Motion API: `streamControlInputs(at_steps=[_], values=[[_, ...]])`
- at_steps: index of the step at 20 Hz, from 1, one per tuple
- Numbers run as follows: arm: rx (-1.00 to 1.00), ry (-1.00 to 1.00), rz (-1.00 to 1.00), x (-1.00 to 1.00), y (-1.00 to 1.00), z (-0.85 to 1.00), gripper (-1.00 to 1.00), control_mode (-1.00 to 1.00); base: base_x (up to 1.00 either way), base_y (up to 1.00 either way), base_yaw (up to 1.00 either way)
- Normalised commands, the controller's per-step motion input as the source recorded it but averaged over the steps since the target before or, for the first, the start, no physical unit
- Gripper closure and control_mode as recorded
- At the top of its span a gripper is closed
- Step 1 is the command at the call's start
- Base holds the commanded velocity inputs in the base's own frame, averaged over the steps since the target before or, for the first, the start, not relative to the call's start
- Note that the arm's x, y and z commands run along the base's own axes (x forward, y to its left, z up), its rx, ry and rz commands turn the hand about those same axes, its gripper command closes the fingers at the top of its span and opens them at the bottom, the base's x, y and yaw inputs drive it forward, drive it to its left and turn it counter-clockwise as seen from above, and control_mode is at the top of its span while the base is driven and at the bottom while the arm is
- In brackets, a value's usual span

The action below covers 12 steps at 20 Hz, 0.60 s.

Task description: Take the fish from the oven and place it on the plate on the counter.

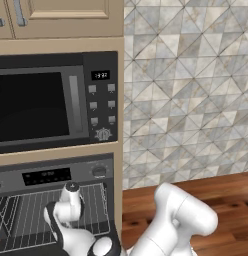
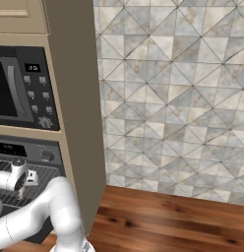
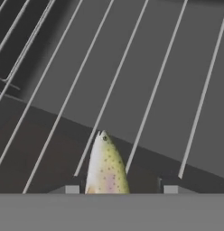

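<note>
In the hand view the fish (image 3: 106,164) lies on the wire rack (image 3: 145,81) of the oven (image 1: 51,176), pale yellow-green with dark speckles, its pointed end facing away from me. My gripper (image 3: 120,188) is open and straddles it, one fingertip (image 3: 71,188) on each side with a gap to the fish. From the base views my hand (image 1: 66,207) reaches into the open oven cavity over the rack (image 1: 26,215). The counter (image 1: 221,197) lies to the right of the oven. The plate is out of view.
A black microwave-like unit (image 1: 46,102) with a button panel sits above the oven. A beige cabinet side wall (image 2: 75,113) stands between the oven and the counter (image 2: 168,216). A tiled wall (image 2: 173,98) backs the counter.
</note>
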Motion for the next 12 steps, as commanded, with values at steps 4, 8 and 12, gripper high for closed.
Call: streamControlInputs(at_steps=[4,8,12], values=[[0.0,0.0,0.0,-0.22,0.0,-0.17,1.0,-1.0,0.0,0.0,0.0],[0.0,0.01,0.0,-0.18,0.0,-0.14,1.0,-1.0,0.0,0.0,0.0],[0.0,0.0,0.0,-0.16,0.05,-0.05,1.0,-1.0,0.0,0.0,0.0]])
